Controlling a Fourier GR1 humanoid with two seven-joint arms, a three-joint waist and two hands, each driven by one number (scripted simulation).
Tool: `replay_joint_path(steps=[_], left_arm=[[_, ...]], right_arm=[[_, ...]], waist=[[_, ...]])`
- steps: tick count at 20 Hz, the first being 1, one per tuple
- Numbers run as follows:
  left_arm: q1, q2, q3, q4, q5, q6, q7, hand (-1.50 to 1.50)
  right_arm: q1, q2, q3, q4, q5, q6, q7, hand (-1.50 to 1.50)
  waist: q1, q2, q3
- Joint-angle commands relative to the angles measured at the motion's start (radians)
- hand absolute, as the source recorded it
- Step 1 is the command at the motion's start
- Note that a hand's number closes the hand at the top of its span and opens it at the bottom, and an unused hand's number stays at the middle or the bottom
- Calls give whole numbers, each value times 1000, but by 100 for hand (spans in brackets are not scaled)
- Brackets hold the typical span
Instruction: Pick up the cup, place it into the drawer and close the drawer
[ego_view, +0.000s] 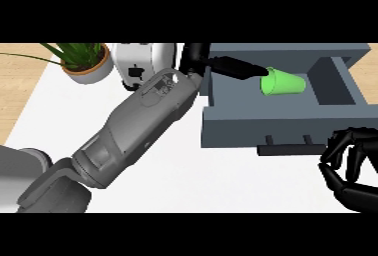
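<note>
Green plastic, that is the cup (283, 82): you see it in the upper right of the frame, lying on its side inside the open drawer (336, 105), with its long axis running left to right across the picture and its wider mouth turned to the left. The left hand (230, 66) comes to it from the left, just at that mouth end, with the fingers stretched toward the rim. They touch it or nearly touch it; I cannot tell if they pinch the rim or have already let it go, because the fingertips meet the cup at one dark edge. So the cup lies to the right of this hand, low in the grey compartment and near its rear wall.

The right hand (353, 167) is at the lower right of the frame, with fingers curled and nothing in them. It is just beside the drawer's front panel with its dark handle (289, 148), much nearer to it than the left hand is. In my judgement, closing calls for a push from the front toward the upper part of the frame, once the left hand is out of the compartment.

On the white tabletop (221, 175) there are also a potted plant (83, 59) and a white appliance (145, 62) in the upper left.
</note>
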Motion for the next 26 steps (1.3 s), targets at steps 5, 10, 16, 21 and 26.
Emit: replay_joint_path(steps=[5,10,16,21,26], left_arm=[[110,162,32,-245,-15,-4,121,-150],[257,262,63,-415,-6,-32,148,-150],[374,333,112,-512,3,-80,148,-150],[502,401,137,-611,28,-139,137,-150],[597,450,175,-639,21,-182,100,-150]], right_arm=[[49,-8,54,-9,236,-34,-25,150],[22,37,138,-3,406,-123,11,150],[-100,32,240,218,642,-204,-100,150],[-147,-10,341,368,837,-240,-116,150],[-265,25,405,616,1015,-375,-159,150]], waist=[[38,-8,0],[49,-9,0],[48,2,0],[68,2,0],[59,8,1]])
